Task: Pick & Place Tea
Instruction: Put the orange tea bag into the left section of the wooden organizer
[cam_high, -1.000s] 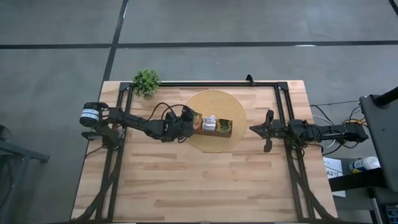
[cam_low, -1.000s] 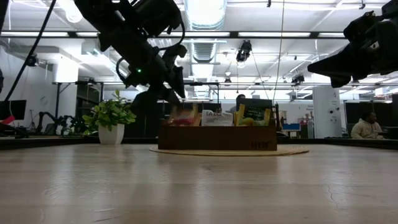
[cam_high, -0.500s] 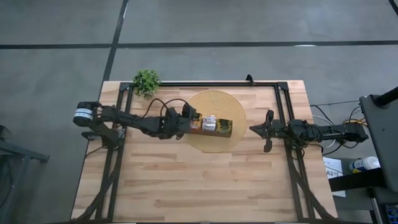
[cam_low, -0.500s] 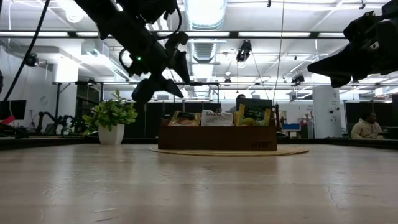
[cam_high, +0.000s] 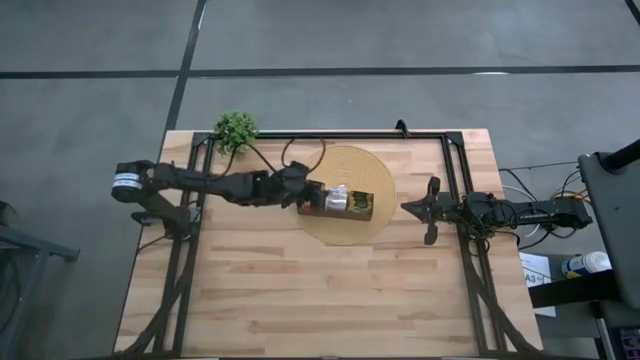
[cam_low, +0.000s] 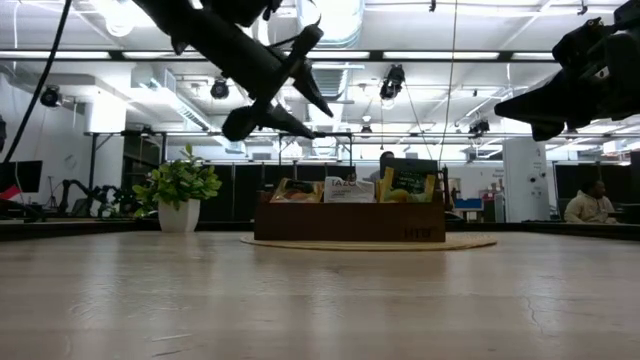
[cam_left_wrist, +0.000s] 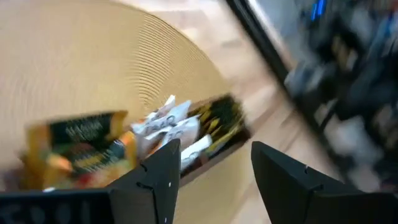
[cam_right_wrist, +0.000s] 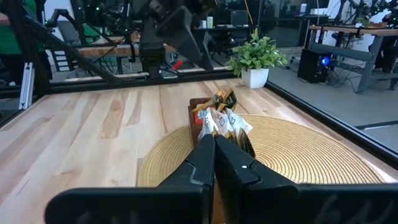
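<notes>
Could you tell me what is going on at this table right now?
The left hand hangs open and empty above the left end of the wooden box, which stands on a round woven mat and holds tea sachets standing upright. The right hand waits shut off to the mat's right. A potted plant stands at the table's far left corner.

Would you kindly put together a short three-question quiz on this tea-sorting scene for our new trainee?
1. True or false: the left gripper holds a tea sachet.
2. What does the brown box stand on? A) bare wood B) round woven mat C) floor
3. Fill in: the right gripper waits over the table's right side with its fingers ____.

Key: 1. False, it hangs open and empty above the box's left end. 2. B. 3. shut.
</notes>
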